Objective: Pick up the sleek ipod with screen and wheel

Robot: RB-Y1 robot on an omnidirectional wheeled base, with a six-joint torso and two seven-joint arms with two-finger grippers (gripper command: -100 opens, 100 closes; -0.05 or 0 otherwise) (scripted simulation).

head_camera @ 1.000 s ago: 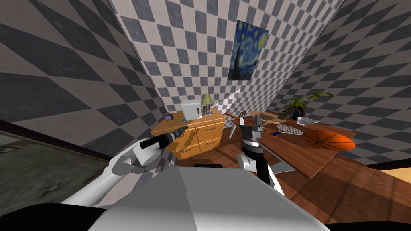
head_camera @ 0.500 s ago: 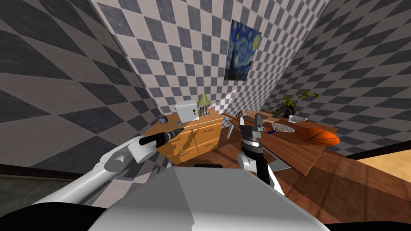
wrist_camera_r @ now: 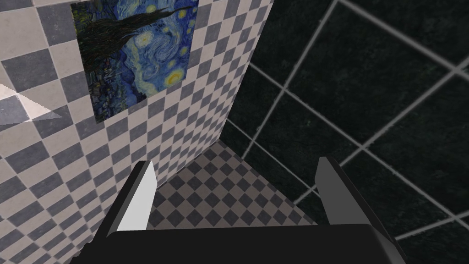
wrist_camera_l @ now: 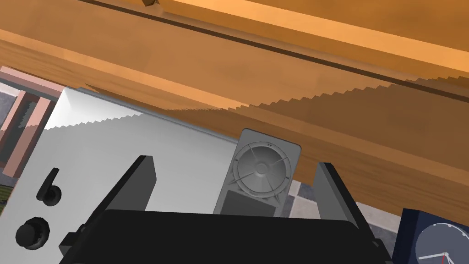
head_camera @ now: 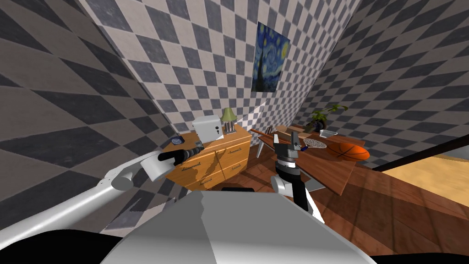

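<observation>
The ipod point(wrist_camera_l: 261, 178) is a flat grey slab with a round wheel and a dark screen. It lies on the wooden dresser point(head_camera: 220, 153), beside a white box with a knob and lever point(wrist_camera_l: 114, 151). My left gripper point(wrist_camera_l: 233, 183) is open with the ipod between its fingers, nearer the clock-side finger point(wrist_camera_l: 332, 190) and touching neither. In the head view the left gripper point(head_camera: 198, 150) reaches over the dresser's top in front of the white box point(head_camera: 207, 127). My right gripper point(head_camera: 287, 138) stands upright in front of me, open with nothing in it.
A small dark blue clock point(wrist_camera_l: 435, 238) sits close beside the ipod, and a green-shaded lamp point(head_camera: 228, 120) stands behind the box. To the right is a wooden table point(head_camera: 329, 172) with a basketball point(head_camera: 353, 151), a racket point(head_camera: 315, 143), a tray point(head_camera: 328, 133) and a plant point(head_camera: 323, 117).
The whole head view has swung, so dresser and table now sit further left. My left arm has stretched out, its gripper staying at the dresser's top. The right arm is unmoved.
</observation>
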